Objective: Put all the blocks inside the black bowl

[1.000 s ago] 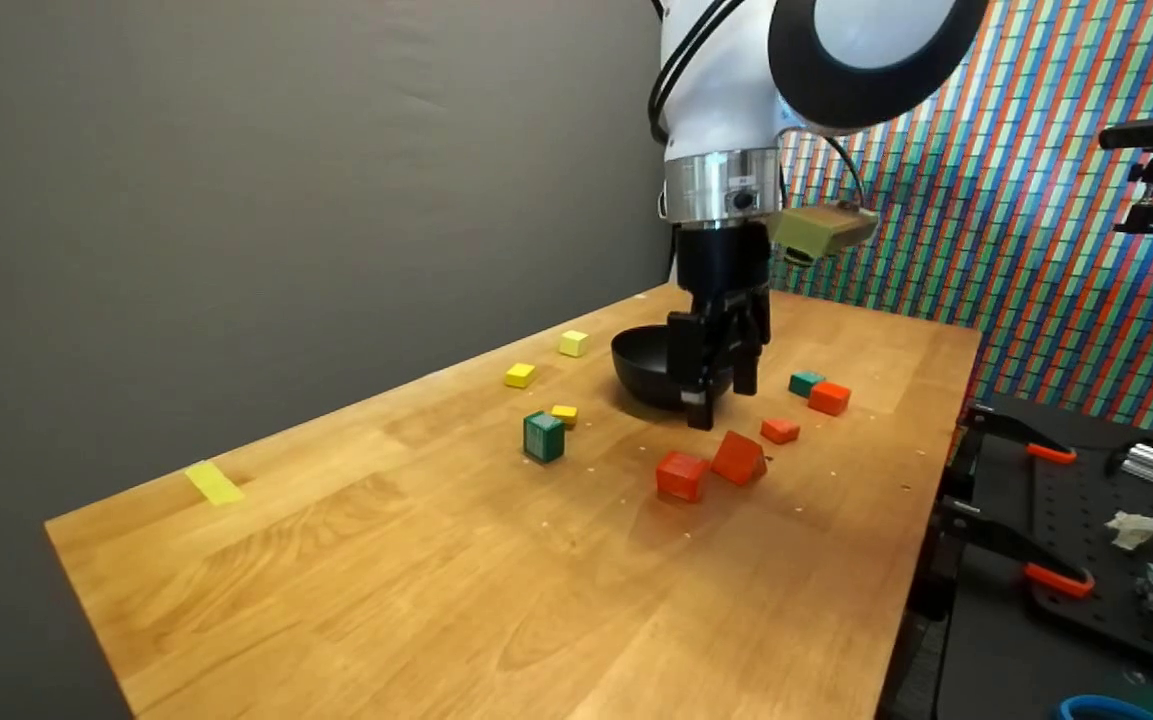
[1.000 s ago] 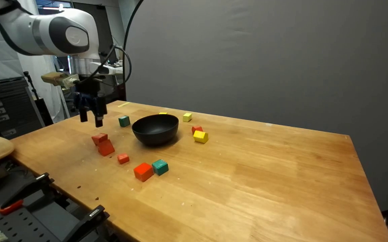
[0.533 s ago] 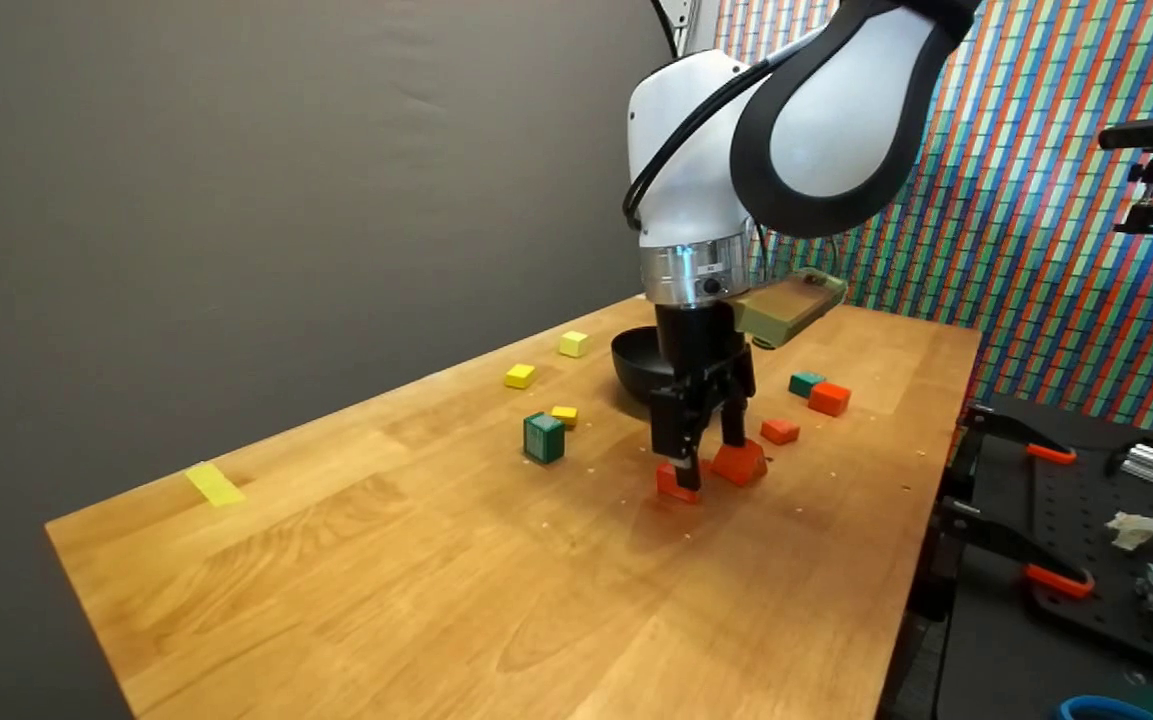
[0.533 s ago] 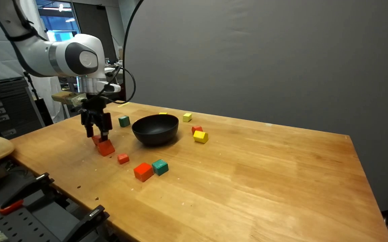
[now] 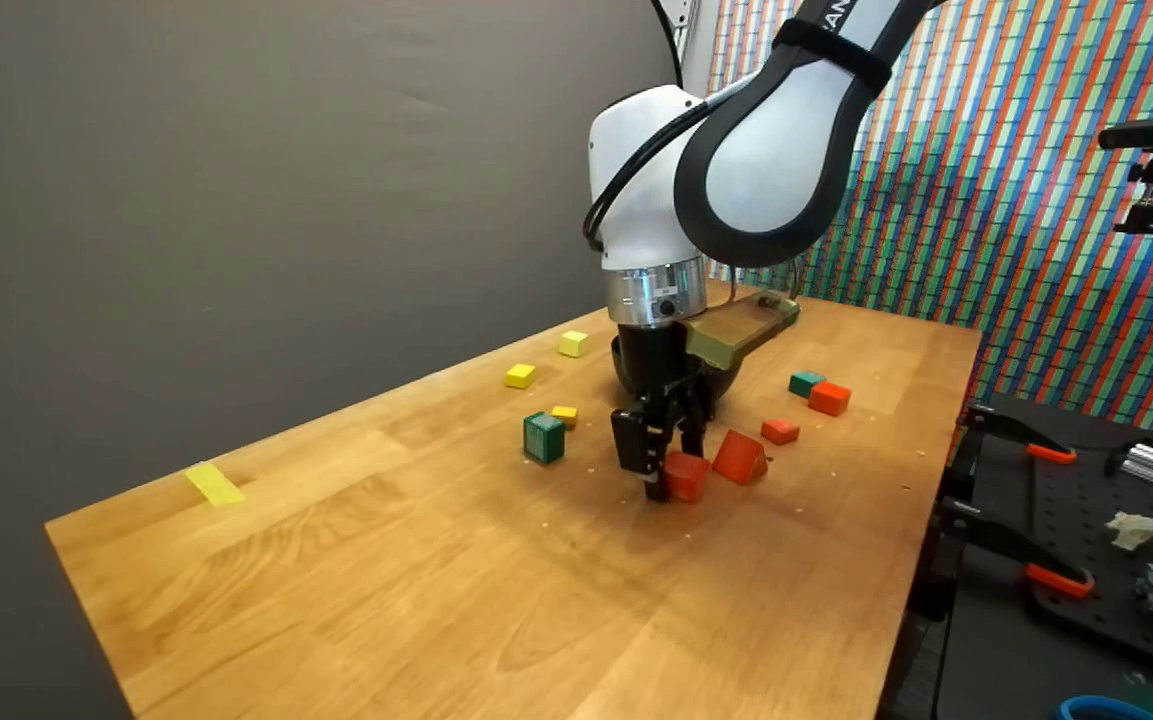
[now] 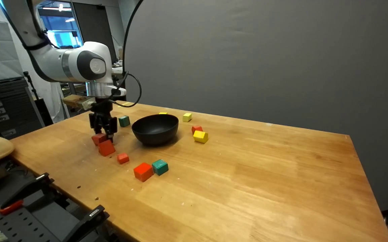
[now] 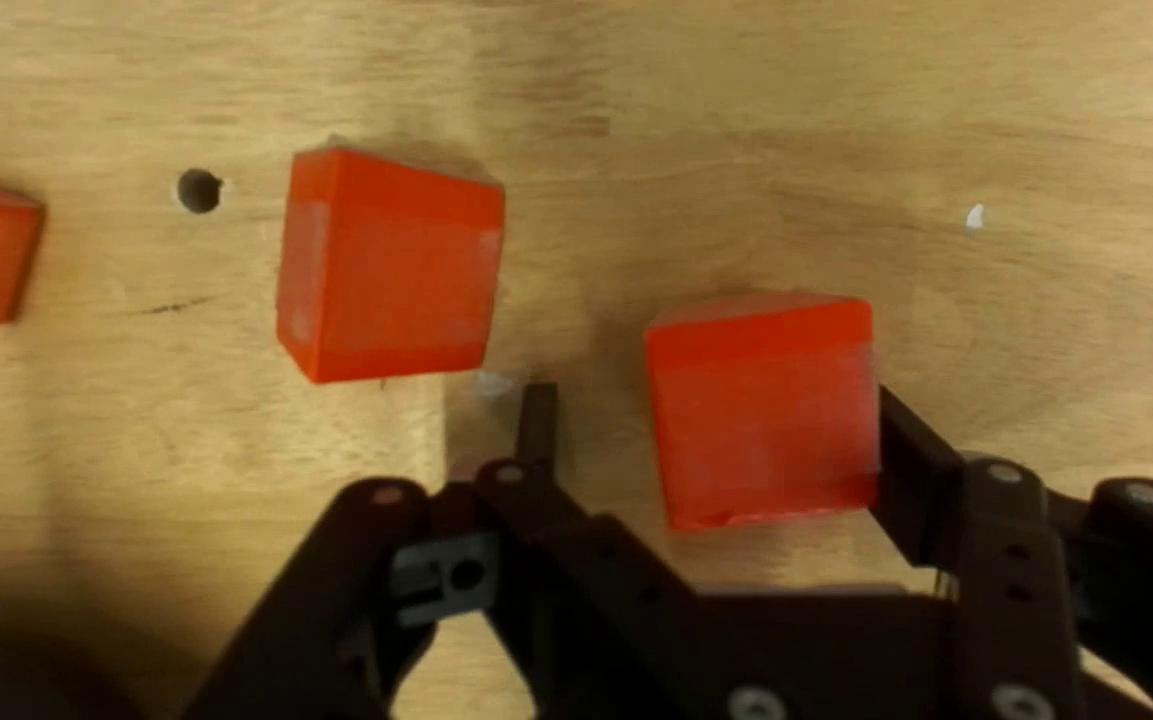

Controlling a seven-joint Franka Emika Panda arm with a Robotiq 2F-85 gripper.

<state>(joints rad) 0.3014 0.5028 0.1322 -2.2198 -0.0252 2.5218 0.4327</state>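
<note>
My gripper (image 7: 714,405) is open and low over the table, its fingers on either side of a red block (image 7: 766,410). In the wrist view one finger is against or very near the block's right side; a gap shows on the left. A second red block (image 7: 401,270) lies just outside the fingers. A smaller red block (image 5: 779,431), a red-orange block (image 5: 829,399) and a teal-green block (image 5: 805,383) lie farther along. A dark green block (image 5: 544,438) and yellow blocks (image 5: 520,376) stand across the table. The black bowl (image 6: 155,134) looks empty inside; my gripper partly hides it in an exterior view.
A yellow block (image 6: 200,136) and a red one (image 6: 197,129) stand together beyond the bowl. A flat yellow strip (image 5: 215,483) lies near the table corner. Clamps (image 5: 1021,545) grip the table's edge. A grey curtain (image 6: 264,60) hangs behind the table.
My gripper has come down from above the table, away from the bowl, to the red block, with its fingers now beside it. The blocks and bowl have not visibly moved.
</note>
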